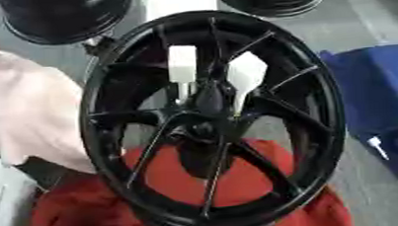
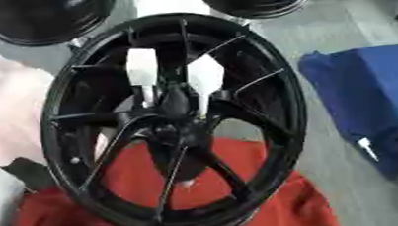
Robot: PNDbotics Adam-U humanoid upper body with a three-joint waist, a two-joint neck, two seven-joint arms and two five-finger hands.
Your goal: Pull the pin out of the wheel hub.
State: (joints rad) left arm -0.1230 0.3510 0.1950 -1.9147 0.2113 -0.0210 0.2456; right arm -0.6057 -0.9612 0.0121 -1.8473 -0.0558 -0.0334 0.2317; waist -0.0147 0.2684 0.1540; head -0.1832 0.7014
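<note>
Two white pins [image 1: 182, 66] in wheel hub [image 1: 208, 100]

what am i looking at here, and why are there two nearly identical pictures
Both pictures come from one stereo camera in a humanoid robot's head, looking down at its work: one is the left eye, one the right, taken at the same moment, so they nearly match. In the middle stands a black wheel with thin spokes, resting on a red cloth. Two white pins with wide heads stick out near its hub; the job is to pull a pin out. A blue cloth lies to the right with another small white piece on it, and pale fabric lies on the left. More dark wheels sit behind. Neither robot hand shows, so nothing is held.
</note>
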